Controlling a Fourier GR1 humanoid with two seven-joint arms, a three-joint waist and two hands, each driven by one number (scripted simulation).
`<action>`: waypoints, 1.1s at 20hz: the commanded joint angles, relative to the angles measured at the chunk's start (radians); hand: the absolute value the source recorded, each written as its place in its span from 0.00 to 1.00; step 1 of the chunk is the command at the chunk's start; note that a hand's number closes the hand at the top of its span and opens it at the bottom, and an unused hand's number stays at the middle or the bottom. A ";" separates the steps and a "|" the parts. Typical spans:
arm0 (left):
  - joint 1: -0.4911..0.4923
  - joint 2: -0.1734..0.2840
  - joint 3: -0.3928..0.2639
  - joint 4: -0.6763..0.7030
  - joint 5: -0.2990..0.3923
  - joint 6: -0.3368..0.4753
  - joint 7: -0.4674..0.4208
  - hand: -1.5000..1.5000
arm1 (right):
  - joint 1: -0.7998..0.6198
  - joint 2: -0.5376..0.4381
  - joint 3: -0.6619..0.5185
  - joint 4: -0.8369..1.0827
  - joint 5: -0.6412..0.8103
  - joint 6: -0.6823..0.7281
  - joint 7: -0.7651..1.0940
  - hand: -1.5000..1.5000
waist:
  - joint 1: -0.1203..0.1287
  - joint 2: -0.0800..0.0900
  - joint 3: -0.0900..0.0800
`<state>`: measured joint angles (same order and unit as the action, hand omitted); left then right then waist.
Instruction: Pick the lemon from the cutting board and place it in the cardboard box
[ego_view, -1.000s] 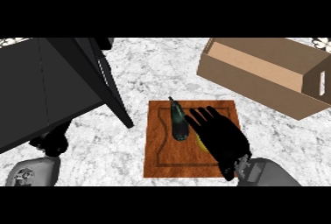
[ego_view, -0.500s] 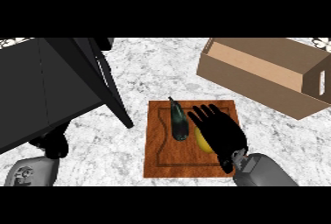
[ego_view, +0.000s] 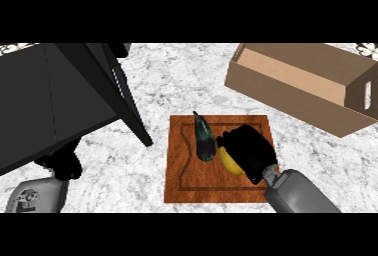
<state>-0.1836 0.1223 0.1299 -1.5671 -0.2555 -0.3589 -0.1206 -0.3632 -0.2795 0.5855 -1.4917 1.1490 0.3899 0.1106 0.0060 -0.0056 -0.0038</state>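
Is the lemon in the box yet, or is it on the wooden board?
On the board. The lemon lies on the cutting board under the right hand, beside a dark vegetable. The cardboard box stands apart.

The worktop (ego_view: 192, 80) is marbled white and grey, and the cutting board (ego_view: 184, 172) near its front edge is reddish-brown wood. On the board lie a yellow lemon (ego_view: 230, 163) and a dark green vegetable (ego_view: 203, 141); the cardboard box (ego_view: 303, 87) at the back right corner is tan, and a large appliance (ego_view: 59, 100) at the left edge is black.

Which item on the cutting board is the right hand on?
The lemon, yellow, under the right hand. The dark green vegetable lies uncovered just to its left on the cutting board.
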 joint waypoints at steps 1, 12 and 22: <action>-0.095 0.018 0.029 0.022 0.026 -0.001 0.085 0.50 | -0.002 -0.012 -0.014 0.007 0.036 -0.079 -0.086 1.00 | -0.006 0.006 0.004; -0.094 0.011 0.003 0.012 0.007 0.013 0.074 0.50 | -0.225 0.274 -0.104 0.241 -0.103 -0.094 -0.191 1.00 | 0.009 0.012 0.004; -0.009 0.006 0.004 -0.014 0.009 0.023 0.043 0.50 | -0.278 0.222 -0.168 -0.101 -0.097 -0.066 -0.146 1.00 | -0.017 0.001 0.004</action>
<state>-0.1661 0.1197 0.1173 -1.5920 -0.2499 -0.3464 -0.0806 -0.6314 -0.0487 0.4560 -1.4334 1.0725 0.2561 -0.0725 0.0026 -0.0021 -0.0043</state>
